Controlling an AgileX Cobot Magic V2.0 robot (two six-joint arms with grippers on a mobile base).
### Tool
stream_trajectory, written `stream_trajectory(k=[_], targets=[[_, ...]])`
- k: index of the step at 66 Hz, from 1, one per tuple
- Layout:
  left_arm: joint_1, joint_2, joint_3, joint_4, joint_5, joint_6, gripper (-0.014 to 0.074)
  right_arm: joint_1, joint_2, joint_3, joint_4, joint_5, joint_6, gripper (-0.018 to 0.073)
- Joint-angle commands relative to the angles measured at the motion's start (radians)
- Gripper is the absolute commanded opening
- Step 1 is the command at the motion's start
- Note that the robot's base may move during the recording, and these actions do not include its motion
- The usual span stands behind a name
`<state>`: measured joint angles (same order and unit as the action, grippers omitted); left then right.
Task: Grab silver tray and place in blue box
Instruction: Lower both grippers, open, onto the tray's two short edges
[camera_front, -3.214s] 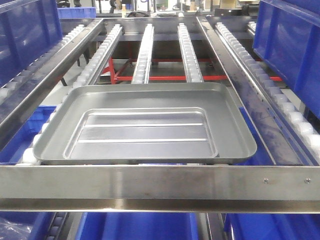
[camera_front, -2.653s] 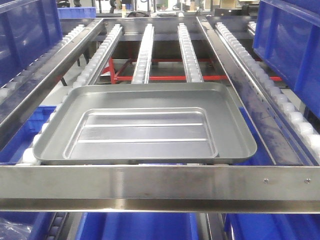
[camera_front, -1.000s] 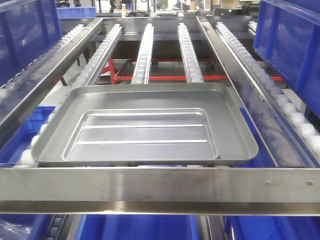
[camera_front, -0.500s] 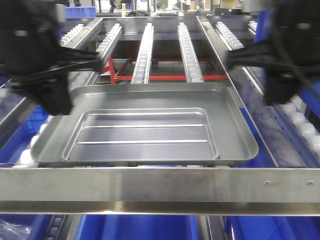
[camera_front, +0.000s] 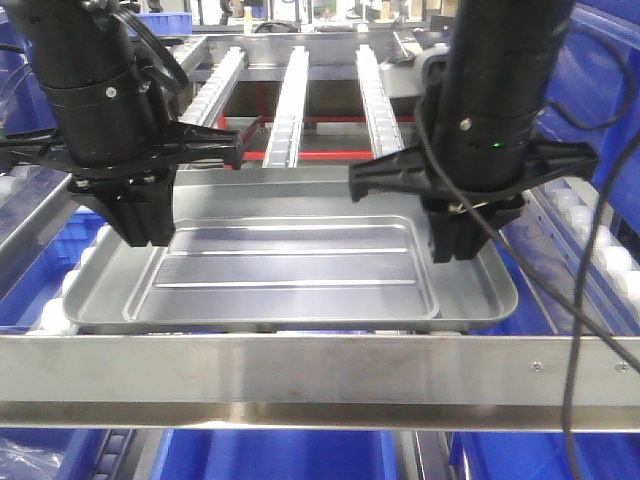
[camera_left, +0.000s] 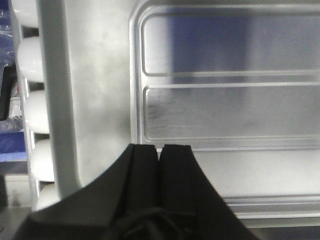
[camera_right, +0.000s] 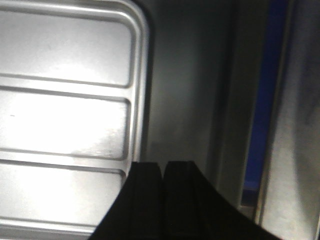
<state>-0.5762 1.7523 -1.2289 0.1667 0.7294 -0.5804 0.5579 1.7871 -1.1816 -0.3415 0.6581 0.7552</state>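
The silver tray (camera_front: 290, 270) lies flat on the roller rails, just behind the front steel rail. My left gripper (camera_front: 148, 232) points down over its left margin. In the left wrist view this gripper (camera_left: 160, 146) is shut and empty, at the left edge of the tray's (camera_left: 225, 110) recessed centre. My right gripper (camera_front: 455, 250) hangs over the tray's right margin. The right wrist view shows that gripper (camera_right: 162, 163) shut with nothing in it, beside the recess corner of the tray (camera_right: 65, 120). Bright-blue plastic of the blue box (camera_front: 290, 455) shows below the front rail.
A flat steel rail (camera_front: 320, 375) crosses the front. Roller tracks (camera_front: 290, 100) run back over a red frame (camera_front: 320, 155). White rollers (camera_left: 30, 60) line the tray's left side. A blue crate (camera_front: 605, 90) stands at the right. A black cable (camera_front: 580, 330) hangs off the right arm.
Both arms have come into view and moved inward and down over the tray's two sides. The tray has stayed where it was.
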Motion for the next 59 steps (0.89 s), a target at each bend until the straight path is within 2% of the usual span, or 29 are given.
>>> stream_trajectory(k=[1,13,29,49,59], targets=[[-0.007,-0.043,-0.032,0.004,-0.011,-0.010,-0.0094,-0.001,-0.046,-0.047,-0.003,-0.029,-0.042,0.0060],[0.011,-0.043,-0.031,0.011,-0.013,-0.010,-0.0094,-0.030,-0.044,-0.063,0.059,-0.016,-0.045,0.0060],[0.037,-0.043,-0.031,0.003,-0.013,0.032,-0.0094,-0.058,-0.035,-0.064,0.205,-0.032,-0.177,0.0060],[0.037,-0.043,-0.013,-0.032,-0.012,0.051,-0.0094,-0.056,-0.027,-0.067,0.203,-0.047,-0.176,0.0060],[0.037,-0.043,0.013,-0.042,-0.048,0.051,-0.0092,-0.056,-0.012,-0.110,0.178,-0.014,-0.177,0.0060]])
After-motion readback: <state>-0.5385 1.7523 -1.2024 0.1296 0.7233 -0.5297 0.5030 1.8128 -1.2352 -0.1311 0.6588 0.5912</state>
